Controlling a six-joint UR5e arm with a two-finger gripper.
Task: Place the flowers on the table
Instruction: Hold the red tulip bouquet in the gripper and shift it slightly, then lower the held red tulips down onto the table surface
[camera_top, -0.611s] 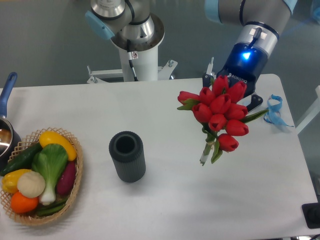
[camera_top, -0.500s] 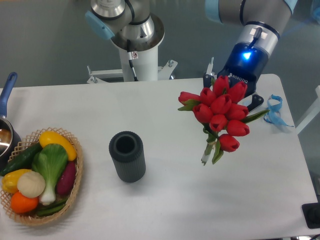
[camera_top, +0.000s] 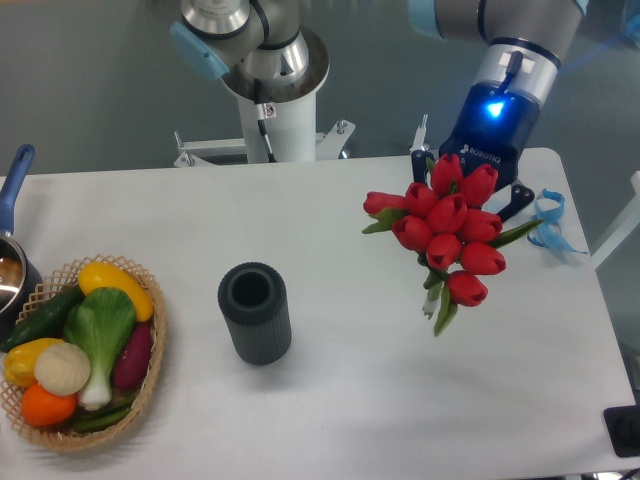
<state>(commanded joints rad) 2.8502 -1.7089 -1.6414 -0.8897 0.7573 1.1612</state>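
The flowers (camera_top: 445, 230), a bunch of red tulip buds with green stems and leaves, hang in the air over the right part of the white table (camera_top: 360, 400), stems pointing down and forward. My gripper (camera_top: 468, 192) comes in from the upper right and is shut on the flowers; the buds hide most of its fingers. The stem tips (camera_top: 432, 312) look to be well above the tabletop.
A dark ribbed cylinder vase (camera_top: 255, 312) stands upright at the table's middle left. A wicker basket (camera_top: 152, 372) of vegetables sits at the left front. A pot with a blue handle (camera_top: 14, 180) is at the left edge. A blue ribbon (camera_top: 548, 222) lies at the right edge.
The gripper and the flowers have shifted slightly to the right and a little toward the front. Nothing else moved.
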